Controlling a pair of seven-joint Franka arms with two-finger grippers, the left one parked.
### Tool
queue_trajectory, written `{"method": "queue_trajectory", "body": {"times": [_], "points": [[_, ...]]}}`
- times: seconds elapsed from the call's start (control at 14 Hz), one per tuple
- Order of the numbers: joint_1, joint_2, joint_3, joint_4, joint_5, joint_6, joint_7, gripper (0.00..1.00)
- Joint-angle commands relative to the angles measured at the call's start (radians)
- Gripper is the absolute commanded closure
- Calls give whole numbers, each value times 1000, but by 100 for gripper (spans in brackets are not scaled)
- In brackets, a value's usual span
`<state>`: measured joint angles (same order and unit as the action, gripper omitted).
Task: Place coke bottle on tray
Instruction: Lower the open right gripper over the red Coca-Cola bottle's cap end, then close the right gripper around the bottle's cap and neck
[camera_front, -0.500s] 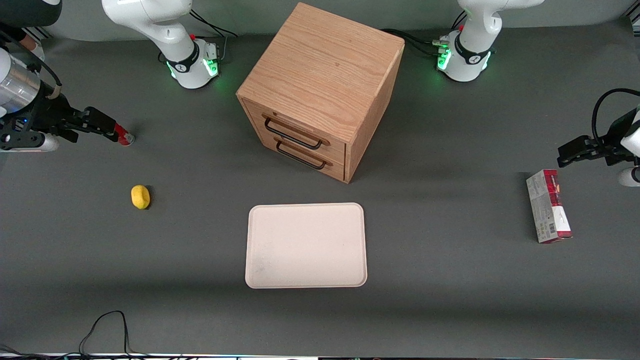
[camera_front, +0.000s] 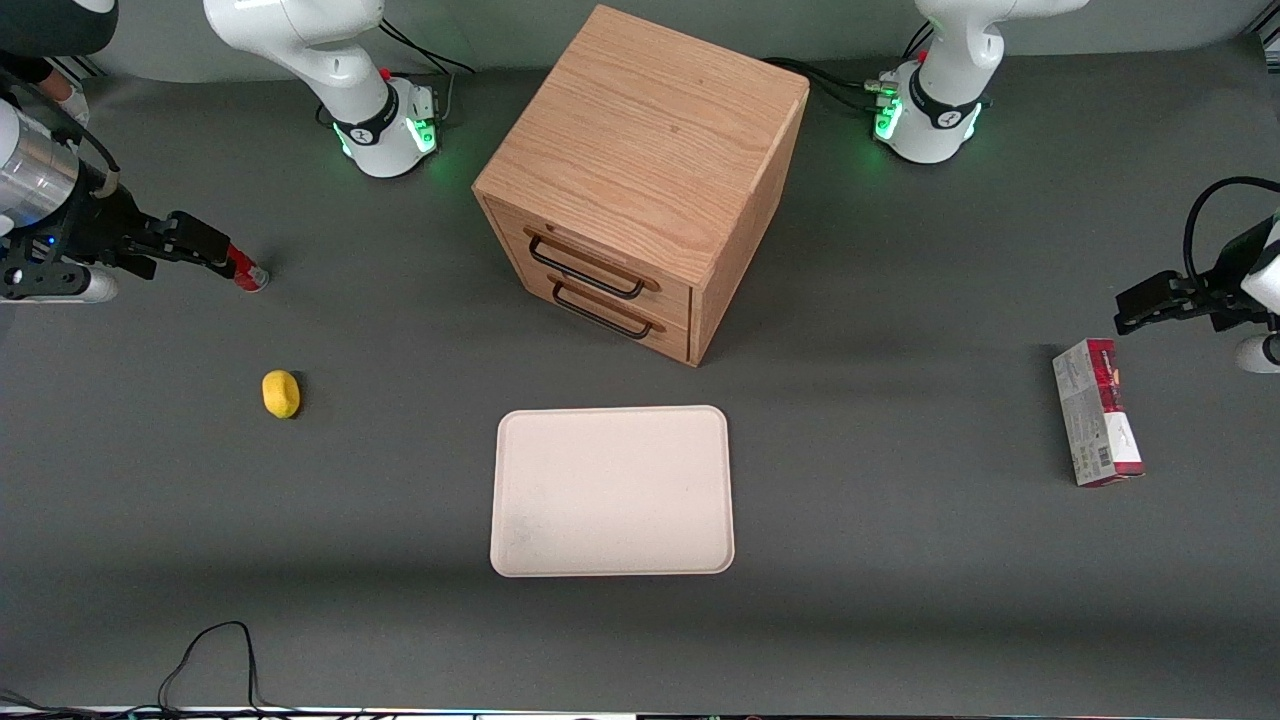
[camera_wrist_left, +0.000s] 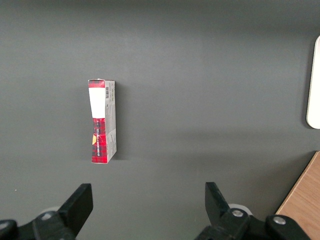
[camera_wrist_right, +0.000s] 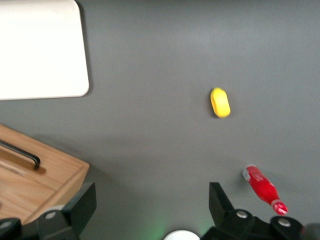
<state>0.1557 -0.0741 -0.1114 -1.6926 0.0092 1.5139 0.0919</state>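
The gripper (camera_front: 205, 250) hung wide open and held nothing, high above the coke bottle (camera_front: 246, 272). The bottle lay on the table (camera_front: 400, 330), farther away than the lemon (camera_front: 281, 393), well apart from the tray (camera_front: 612, 490).

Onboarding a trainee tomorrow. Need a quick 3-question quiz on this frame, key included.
1. True or false: the coke bottle lies on the tray.
2. Which lies nearer the front camera, the yellow fruit or the coke bottle?
3. The gripper is:
A) shut on the coke bottle
B) open, with the coke bottle lying on the table far below the fingers, not between the two
C) open directly above the tray

Key: 1 false; 2 yellow fruit; 3 B.
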Motion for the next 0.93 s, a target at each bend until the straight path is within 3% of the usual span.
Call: {"method": "queue_trajectory", "body": {"times": [0.0,0.14,0.29,0.5,0.71,0.86], "points": [[-1,-111,-71,-173,-66,29,-73,0],[-1,-252,-128,-388,-113,127,-153,0],[-1,-373,-242,-578,-194,240,-240,0],[1,-429,-423,-724,-312,339,-375,0],[1,-527,-578,-907,-460,483,-399,0],[1,-538,-664,-961,-518,549,-422,0]]}}
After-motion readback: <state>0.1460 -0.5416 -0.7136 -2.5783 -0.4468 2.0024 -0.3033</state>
